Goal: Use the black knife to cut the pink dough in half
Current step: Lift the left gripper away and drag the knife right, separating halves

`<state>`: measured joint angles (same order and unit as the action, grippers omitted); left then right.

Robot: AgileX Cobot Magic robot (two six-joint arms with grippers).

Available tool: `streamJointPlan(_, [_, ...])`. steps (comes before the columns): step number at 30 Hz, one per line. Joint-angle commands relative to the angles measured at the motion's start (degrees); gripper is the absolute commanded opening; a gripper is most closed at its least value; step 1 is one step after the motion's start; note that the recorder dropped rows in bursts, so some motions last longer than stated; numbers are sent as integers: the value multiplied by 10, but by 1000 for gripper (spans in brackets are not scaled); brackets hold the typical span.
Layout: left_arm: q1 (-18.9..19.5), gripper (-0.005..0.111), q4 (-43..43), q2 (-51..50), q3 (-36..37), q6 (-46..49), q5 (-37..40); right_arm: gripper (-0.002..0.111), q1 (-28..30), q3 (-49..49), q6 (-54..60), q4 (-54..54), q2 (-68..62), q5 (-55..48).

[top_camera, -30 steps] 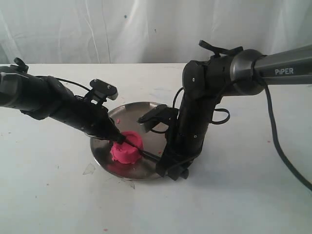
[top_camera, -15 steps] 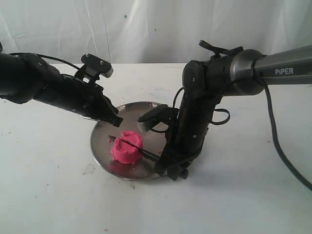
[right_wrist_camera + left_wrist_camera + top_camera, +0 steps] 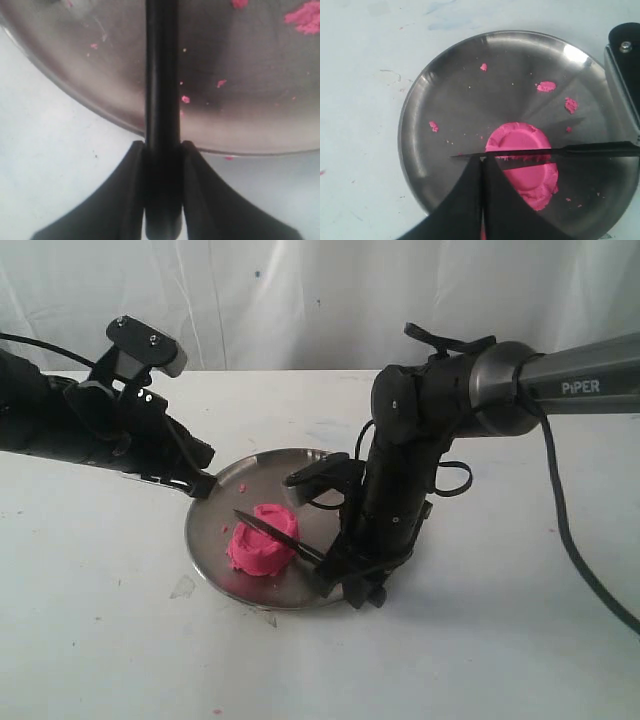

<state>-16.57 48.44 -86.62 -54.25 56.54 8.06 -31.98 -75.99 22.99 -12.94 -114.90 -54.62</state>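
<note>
Pink dough (image 3: 258,548) (image 3: 526,172) sits in two pieces close together on a round steel plate (image 3: 212,532) (image 3: 450,90), out past the tips of the right pincer (image 3: 338,576) (image 3: 162,150) along the line of the blade. That pincer is clenched on the handle of the black knife (image 3: 268,527) (image 3: 560,150) (image 3: 162,75) at the plate's rim. The blade reaches out from it across the top of the dough, tip past the dough's far side. It may rest on the dough or hang just over it; the views do not settle that.

The left pincer (image 3: 200,482) (image 3: 481,172) is pressed closed on nothing and hangs at the plate's opposite rim, apart from dough and knife. In its wrist view its joined fingers (image 3: 462,200) hide part of the dough's edge.

Small pink crumbs (image 3: 546,86) lie scattered on the bare steel. The right arm's wrist hides the plate's rim on its side. A white table (image 3: 100,630) carries the plate, and a black cable (image 3: 572,530) trails behind the right arm.
</note>
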Motion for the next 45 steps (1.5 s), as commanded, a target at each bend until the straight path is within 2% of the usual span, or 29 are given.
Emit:
streamJointPlan(1, [-1,0,5,6,6,-4,-9,0,0,1,-24,30,-6,8])
streamJointPlan(5, [-1,0,5,6,6,-4,-11,0,0,1,-37,34,-6,10])
streamJointPlan(12, [-1,0,5,6,6,-5,-12,0,0,1,-106,105,-6,10])
streamJointPlan(37, [-1,0,5,6,6,-8,-25,0,1,1,-106,98,22,20])
streamJointPlan(45, [-1,0,5,6,6,-11,-25,0,1,1,-97,97,45,-12])
